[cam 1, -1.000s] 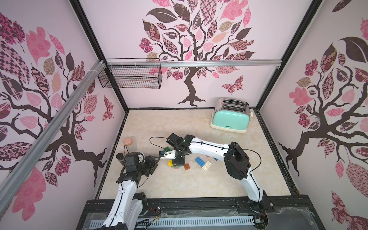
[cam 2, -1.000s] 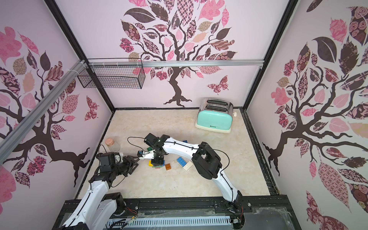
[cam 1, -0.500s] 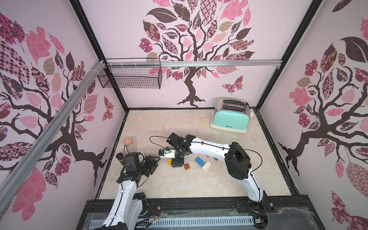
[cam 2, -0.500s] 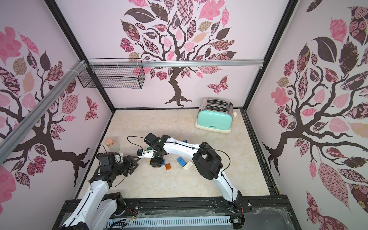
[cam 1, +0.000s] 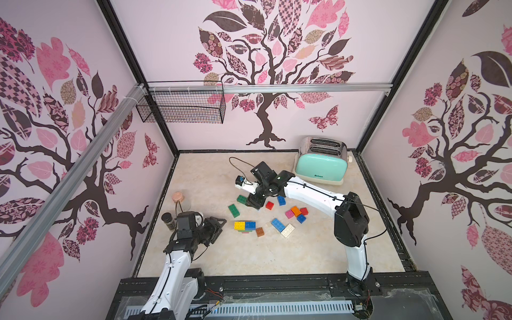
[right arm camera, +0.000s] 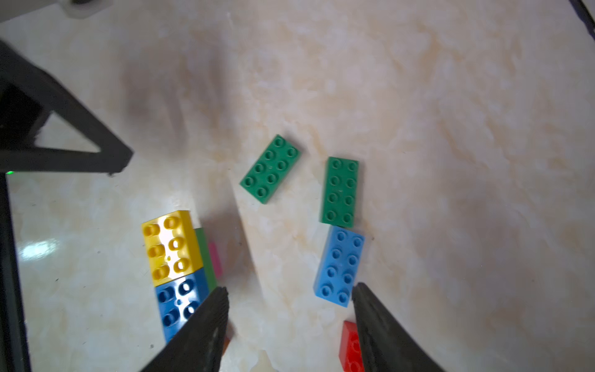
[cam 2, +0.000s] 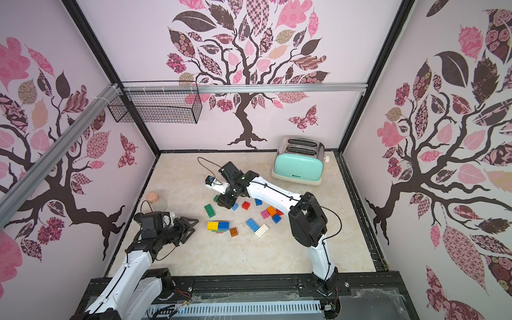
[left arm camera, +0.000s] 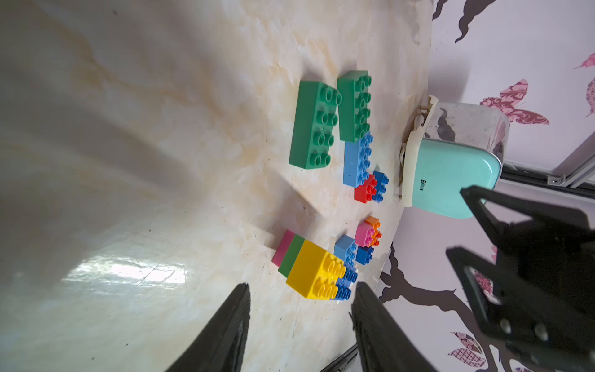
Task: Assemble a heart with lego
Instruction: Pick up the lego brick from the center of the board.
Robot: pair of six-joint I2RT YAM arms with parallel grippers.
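In both top views the lego (cam 1: 277, 224) lay loose on the counter (cam 1: 221, 257) before the toaster (cam 1: 321, 169), its brand word unreadable. The left wrist view showed the left claw (left arm camera: 301, 290) part-open, empty. In the right wrist view the right claw (right arm camera: 289, 288) gaped empty beside a blue brick (right arm camera: 339, 265) it could knock askew.

We see the lego (cam 1: 296, 211) scattered studs-up; yellow and blue bricks (cam 1: 245, 225) top green and pink; green oblongs (right arm camera: 269, 168) lie apart.
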